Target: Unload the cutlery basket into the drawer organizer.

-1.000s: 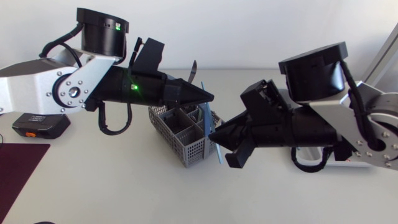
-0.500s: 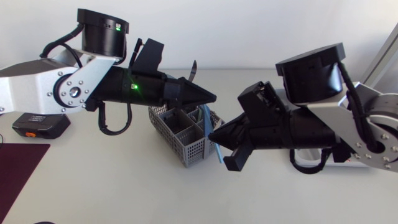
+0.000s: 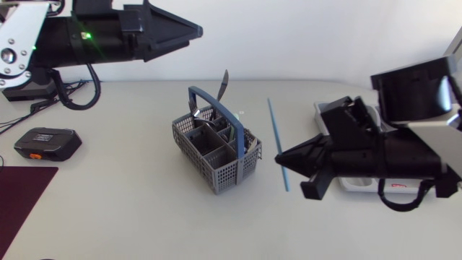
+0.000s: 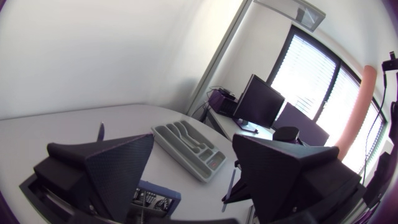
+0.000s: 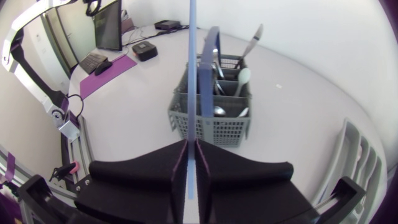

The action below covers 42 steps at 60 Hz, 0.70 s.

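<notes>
Looking down, the head view holds one cutlery basket [image 3: 234, 173] mid-table and one blue stick [image 3: 273, 123] beside it, pinched in the right gripper [image 3: 279, 156] and taken over from the left one since before; the left gripper [image 3: 196, 30] has risen away. Left wrist view: its fingers [image 4: 118, 165] gape, empty, with one drawer organizer [image 4: 199, 163] far beyond them. Right wrist view: both fingers clamp the stick

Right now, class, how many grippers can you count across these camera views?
2. The left gripper hangs open above the table's far side, left of the basket; the right gripper, right of the basket, is shut on a thin blue stick. None looks hidden.
</notes>
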Motion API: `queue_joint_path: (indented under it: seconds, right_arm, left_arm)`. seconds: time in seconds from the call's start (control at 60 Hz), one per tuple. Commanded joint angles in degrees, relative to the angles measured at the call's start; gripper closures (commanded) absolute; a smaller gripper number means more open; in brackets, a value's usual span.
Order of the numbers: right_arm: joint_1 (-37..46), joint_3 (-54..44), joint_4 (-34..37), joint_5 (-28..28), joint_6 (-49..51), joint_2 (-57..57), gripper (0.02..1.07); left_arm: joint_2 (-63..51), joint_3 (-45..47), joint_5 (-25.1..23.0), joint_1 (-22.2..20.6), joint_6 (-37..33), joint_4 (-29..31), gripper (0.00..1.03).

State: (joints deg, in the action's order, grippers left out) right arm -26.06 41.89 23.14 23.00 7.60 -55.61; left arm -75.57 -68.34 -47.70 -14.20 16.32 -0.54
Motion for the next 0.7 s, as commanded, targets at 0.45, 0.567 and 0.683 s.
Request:
queue_joint_path:
  seconds: [0.45, 0.567, 0.683]
  right_arm:
    - [36.79, 1.88, -6.44, -1.38, 12.18, -22.26, 0.98]
    - [37.75, 3.64, -8.90, -4.99, 11.74, -28.14, 0.97]
    - [38.37, 6.10, -10.39, -7.27, 10.95, -32.98, 0.97]
  left_arm:
    - [7.54, 16.92, 9.29, 6.90, -22.47, 9.06, 0.11]
    - [7.89, 20.00, 13.43, 6.64, -25.72, 8.97, 0.11]
    - [7.89, 22.81, 17.20, 6.20, -28.80, 8.53, 0.11]
